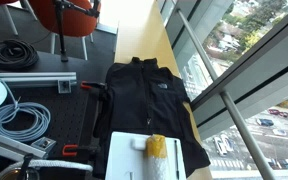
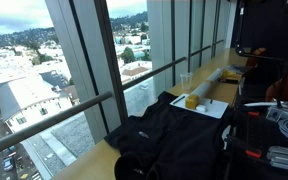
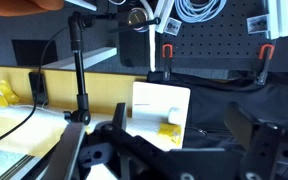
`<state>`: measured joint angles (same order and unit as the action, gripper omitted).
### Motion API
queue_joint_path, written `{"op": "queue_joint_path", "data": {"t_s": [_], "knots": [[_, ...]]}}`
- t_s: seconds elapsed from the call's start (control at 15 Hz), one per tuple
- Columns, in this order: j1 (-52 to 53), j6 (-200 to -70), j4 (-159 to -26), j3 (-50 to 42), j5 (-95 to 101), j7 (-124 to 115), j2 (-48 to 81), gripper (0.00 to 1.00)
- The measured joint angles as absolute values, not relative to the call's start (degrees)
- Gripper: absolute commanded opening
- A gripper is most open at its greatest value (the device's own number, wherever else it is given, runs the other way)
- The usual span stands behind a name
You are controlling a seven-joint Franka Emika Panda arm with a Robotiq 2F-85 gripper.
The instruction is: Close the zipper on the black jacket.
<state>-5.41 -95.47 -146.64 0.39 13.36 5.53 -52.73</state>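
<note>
The black jacket lies flat on the wooden table by the window, collar towards the far end. It shows in both exterior views and at the right of the wrist view. The zipper runs as a thin dark line down its front. In the wrist view a short stretch of the zipper with a small pull shows between the fingers. My gripper is open and empty, held well above the jacket's hem end. It does not show in the first exterior view, but shows at the top right corner of the second.
A white board with a yellow object lies on the jacket's hem end. A black pegboard with red clamps borders the table. A coiled black cable and grey cable lie beside it. A black stand pole rises nearby.
</note>
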Motion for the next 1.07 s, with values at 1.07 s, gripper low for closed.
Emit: {"op": "queue_joint_path", "data": {"t_s": [1.07], "knots": [[0.6, -103.45, -151.17, 4.52, 9.91, -1.13, -48.32, 1.0]]}}
